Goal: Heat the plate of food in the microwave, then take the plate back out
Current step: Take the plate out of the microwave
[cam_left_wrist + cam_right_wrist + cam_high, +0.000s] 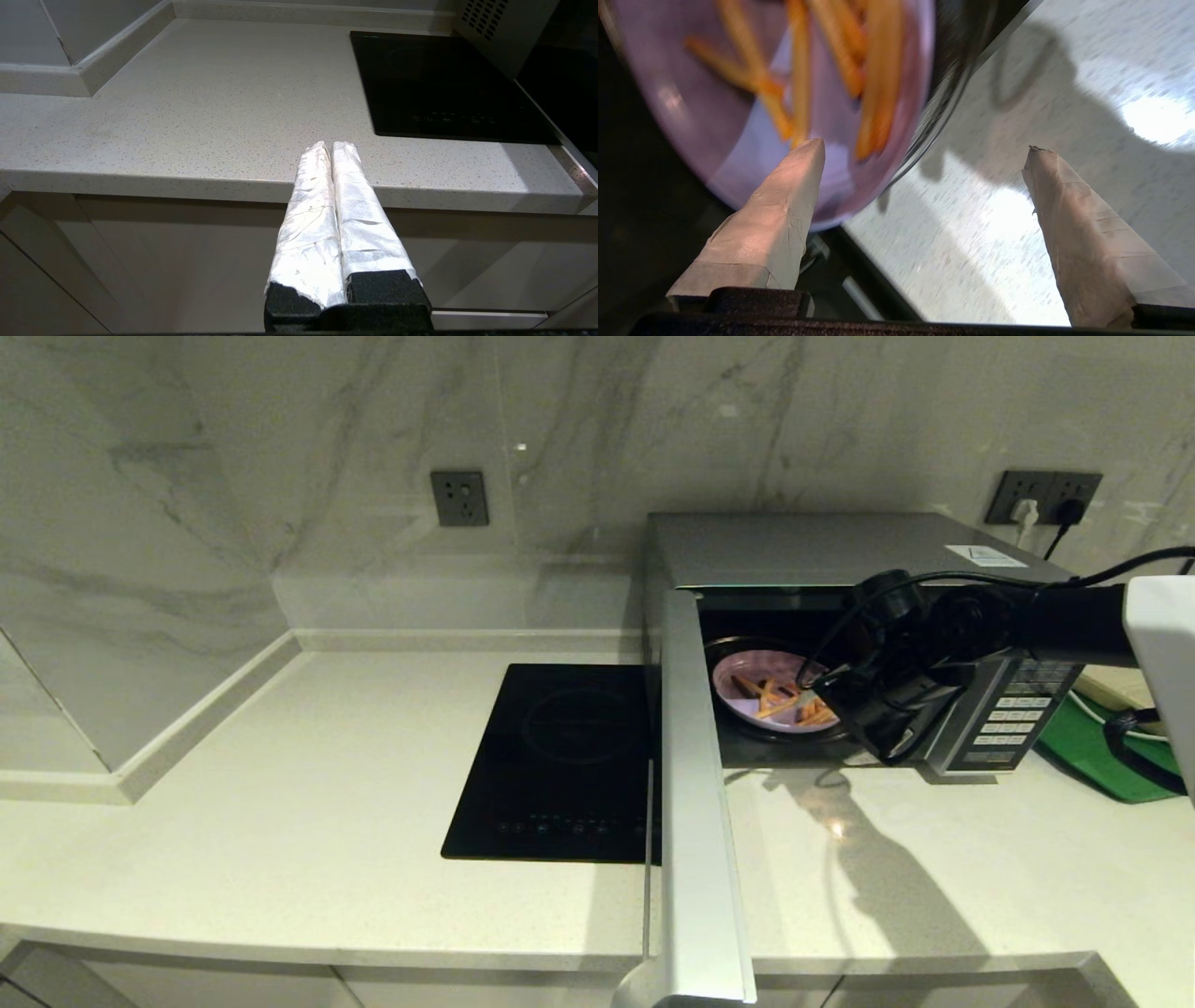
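The silver microwave (840, 546) stands at the back right with its door (695, 784) swung wide open toward me. Inside, the lavender plate of food (747, 665) lies flat on the dark turntable, orange fries (780, 698) on it. My right gripper (826, 695) is at the cavity mouth by the plate's near right edge, open and holding nothing. In the right wrist view one finger (784, 210) overlaps the plate (691, 116) while the gripper (924, 148) spans its rim and the counter. My left gripper (331, 145) is shut and empty, raised higher than the counter's front edge.
A black induction hob (560, 756) is set into the counter left of the open door. The keypad panel (1013, 714) sits behind my right arm. A green tray (1088, 747) lies right of the microwave. Pale counter (280, 784) spreads to the left.
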Tool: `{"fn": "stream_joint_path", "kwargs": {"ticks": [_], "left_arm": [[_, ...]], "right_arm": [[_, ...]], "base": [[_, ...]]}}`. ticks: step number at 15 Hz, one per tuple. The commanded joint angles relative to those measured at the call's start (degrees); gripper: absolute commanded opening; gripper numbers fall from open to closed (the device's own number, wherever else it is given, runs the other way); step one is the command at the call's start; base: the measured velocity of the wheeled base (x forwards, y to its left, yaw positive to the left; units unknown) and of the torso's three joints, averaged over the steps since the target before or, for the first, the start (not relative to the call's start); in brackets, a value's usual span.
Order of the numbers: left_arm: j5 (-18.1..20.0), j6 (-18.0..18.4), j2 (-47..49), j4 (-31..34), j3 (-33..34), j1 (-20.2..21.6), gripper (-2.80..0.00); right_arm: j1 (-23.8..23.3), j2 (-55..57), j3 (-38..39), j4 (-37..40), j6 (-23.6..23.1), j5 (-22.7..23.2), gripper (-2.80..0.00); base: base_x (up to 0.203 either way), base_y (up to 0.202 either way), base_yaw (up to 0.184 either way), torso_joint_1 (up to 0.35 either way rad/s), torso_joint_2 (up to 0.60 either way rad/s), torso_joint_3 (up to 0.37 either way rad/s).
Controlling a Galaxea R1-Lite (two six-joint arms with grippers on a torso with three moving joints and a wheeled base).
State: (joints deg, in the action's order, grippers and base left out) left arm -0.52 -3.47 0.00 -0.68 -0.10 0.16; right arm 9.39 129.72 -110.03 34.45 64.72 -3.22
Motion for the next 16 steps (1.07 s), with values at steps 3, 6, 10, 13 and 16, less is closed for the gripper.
{"fn": "stream_joint_path", "kwargs": {"ticks": [3, 6, 10, 13, 16], "left_arm": [[0.0, 0.0, 0.0, 0.0, 0.0, 0.0, -2.80], [0.0, 0.0, 0.0, 0.0, 0.0, 0.0, -2.80], [0.0, 0.0, 0.0, 0.0, 0.0, 0.0, -2.80], [0.0, 0.0, 0.0, 0.0, 0.0, 0.0, -2.80], [0.0, 0.0, 0.0, 0.0, 0.0, 0.0, -2.80]], "right_arm": [[0.0, 0.5, 0.4, 0.2, 0.5, -1.6, 0.00], [0.0, 0.1, 0.8, 0.3, 0.6, -1.6, 0.00], [0.0, -0.9, 1.8, 0.3, 0.7, -1.6, 0.00], [0.0, -1.5, 3.9, 0.2, 0.8, -1.7, 0.00], [0.0, -1.5, 4.2, 0.2, 1.5, -1.9, 0.00]], "base": [[0.000, 0.000, 0.000, 0.000, 0.00, 0.000], [0.000, 0.000, 0.000, 0.000, 0.00, 0.000], [0.000, 0.000, 0.000, 0.000, 0.00, 0.000], [0.000, 0.000, 0.000, 0.000, 0.00, 0.000], [0.000, 0.000, 0.000, 0.000, 0.00, 0.000]]}}
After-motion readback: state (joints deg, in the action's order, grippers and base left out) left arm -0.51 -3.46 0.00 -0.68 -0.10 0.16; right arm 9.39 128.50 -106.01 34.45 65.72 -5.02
